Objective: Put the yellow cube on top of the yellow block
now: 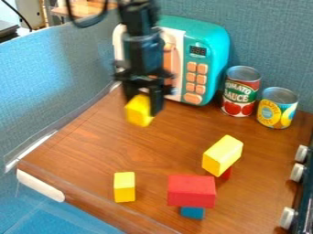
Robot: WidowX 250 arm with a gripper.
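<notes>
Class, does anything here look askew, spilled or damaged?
Nothing looks spilled or damaged. Oddest are two stacks at the lower right that look top-heavy: a yellow block overhangs a mostly hidden red piece, and a wide red block overhangs a smaller blue block.

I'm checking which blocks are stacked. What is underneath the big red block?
A blue block shows below the red block. The red one covers its upper part, so their contact cannot be seen.

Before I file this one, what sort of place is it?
Probably a toy kitchen play set: there's a toy microwave, a tomato sauce can and a row of knobs along the side.
</notes>
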